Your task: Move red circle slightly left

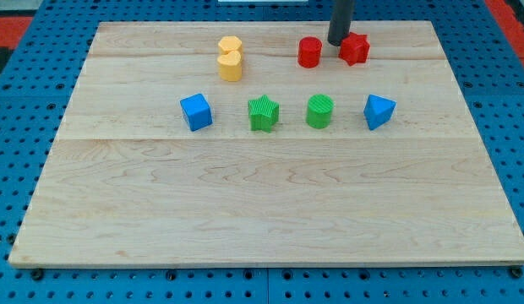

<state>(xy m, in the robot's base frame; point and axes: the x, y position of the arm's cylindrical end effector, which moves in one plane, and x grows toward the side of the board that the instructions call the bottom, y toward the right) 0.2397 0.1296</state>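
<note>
The red circle point(309, 52) stands near the view's top, right of centre, on the wooden board point(270, 211). My tip point(337, 42) is the lower end of a dark rod that comes down from the top edge. It sits just right of the red circle, in the gap between it and a red star point(355, 49). The tip looks close to both, and touching the red circle cannot be told.
A yellow hexagon point(230, 45) and a yellow heart point(231, 66) sit together at the top left of centre. In a middle row stand a blue cube point(196, 111), a green star point(264, 113), a green circle point(319, 111) and a blue triangle point(379, 111).
</note>
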